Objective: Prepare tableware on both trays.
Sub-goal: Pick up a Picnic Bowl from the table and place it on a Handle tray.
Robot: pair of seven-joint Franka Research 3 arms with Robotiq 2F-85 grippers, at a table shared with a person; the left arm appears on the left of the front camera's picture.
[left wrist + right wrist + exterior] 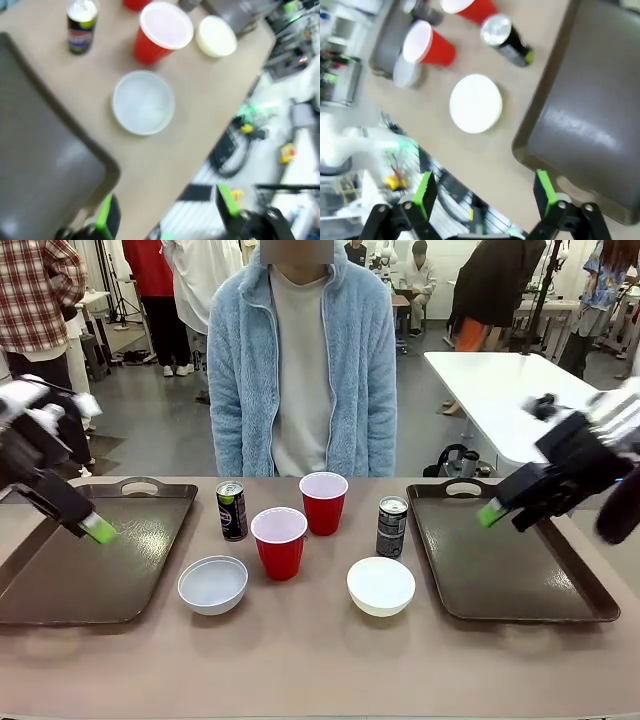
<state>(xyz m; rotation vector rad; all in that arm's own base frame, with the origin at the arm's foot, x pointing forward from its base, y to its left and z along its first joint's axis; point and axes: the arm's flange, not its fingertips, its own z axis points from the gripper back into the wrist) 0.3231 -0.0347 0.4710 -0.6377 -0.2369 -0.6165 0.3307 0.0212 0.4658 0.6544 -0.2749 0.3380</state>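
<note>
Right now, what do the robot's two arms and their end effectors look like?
The left arm and right arm have white casings. Each ends in a black, blocky two-finger unit. The left end effector and right end effector have slim black fingers tipped with bright green pads. I can't make out any legible markings.

Two trays (pixel 60 580), two red cups (pixel 279 543), two white bowls (pixel 212 584), two cans (pixel 232 510).
</note>
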